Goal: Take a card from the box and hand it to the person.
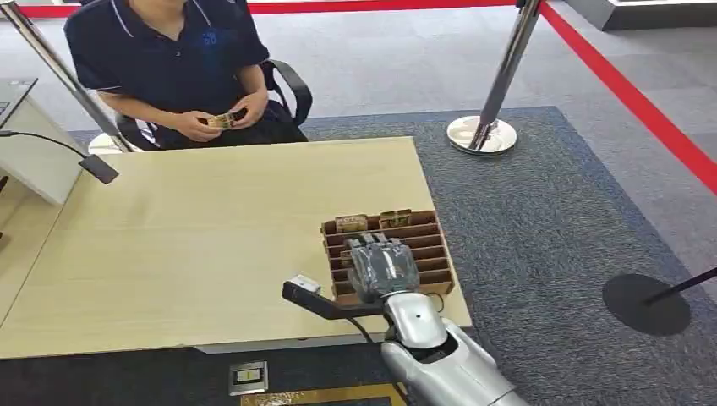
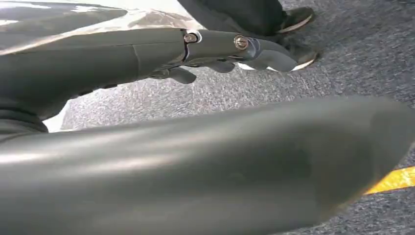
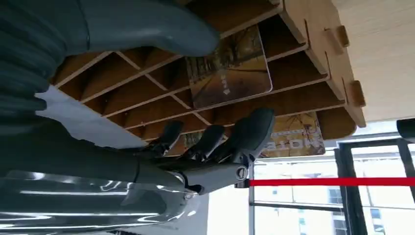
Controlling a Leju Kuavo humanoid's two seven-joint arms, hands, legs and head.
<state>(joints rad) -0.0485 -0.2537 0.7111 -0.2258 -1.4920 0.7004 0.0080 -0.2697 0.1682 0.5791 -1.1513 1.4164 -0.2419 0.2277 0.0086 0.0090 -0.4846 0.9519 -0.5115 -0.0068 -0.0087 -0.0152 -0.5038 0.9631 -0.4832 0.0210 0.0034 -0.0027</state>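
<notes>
The right robot hand (image 1: 382,266) is hovering over the box (image 1: 440,254) on the tabletop (image 1: 203,245), fingers (image 3: 252,129) spread, holding nothing. Next, I judge: pinching a card (image 3: 230,68).

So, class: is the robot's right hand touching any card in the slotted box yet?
Cannot tell. In the right wrist view the right hand has its fingers spread beside a card in the box, but neither contact nor gap shows plainly.

Little can be read. In the right wrist view, a card (image 3: 293,137) in the box (image 3: 313,44), at the lower right of the frame, bears large pale letters, shown turned; they seem to read "HOTEL". The shirt logo (image 1: 208,38) at the upper left is too small to read.
</notes>
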